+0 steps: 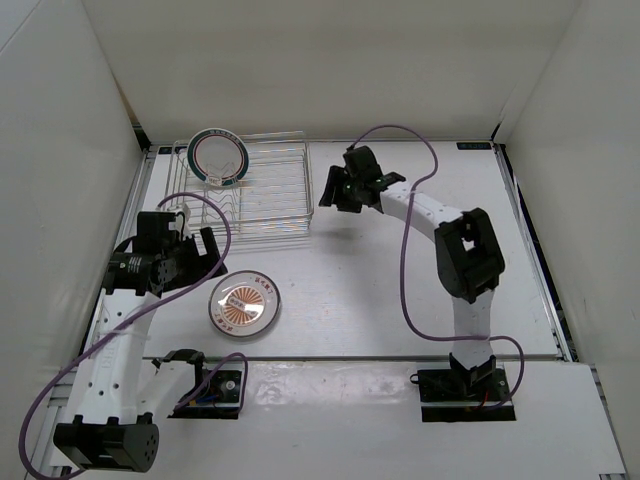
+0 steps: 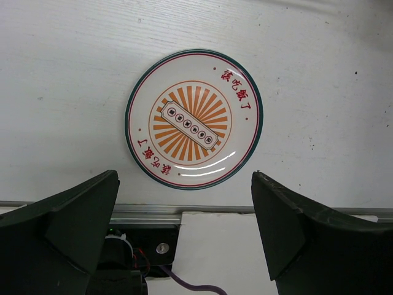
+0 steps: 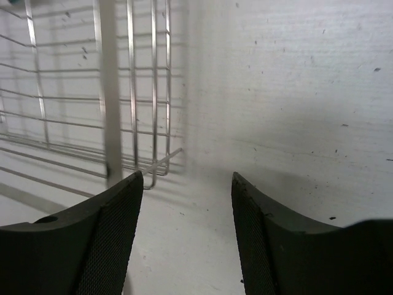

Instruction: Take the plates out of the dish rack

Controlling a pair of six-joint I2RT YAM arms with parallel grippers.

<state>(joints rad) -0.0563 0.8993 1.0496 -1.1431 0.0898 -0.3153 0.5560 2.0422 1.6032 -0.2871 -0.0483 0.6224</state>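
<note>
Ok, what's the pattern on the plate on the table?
The plate has an orange sunburst centre, red characters, teal rim; clearest in left wrist view.

bright even light; glare on plate (image 2: 194,118); rack wires (image 3: 109,92) seemingly blurred.

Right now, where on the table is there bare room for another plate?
The widest bare patch lies in the table's middle, between the sunburst plate and the right arm. Another sits in the back right corner behind that arm. Crowded on the left: dish rack, left gripper and that plate.
</note>
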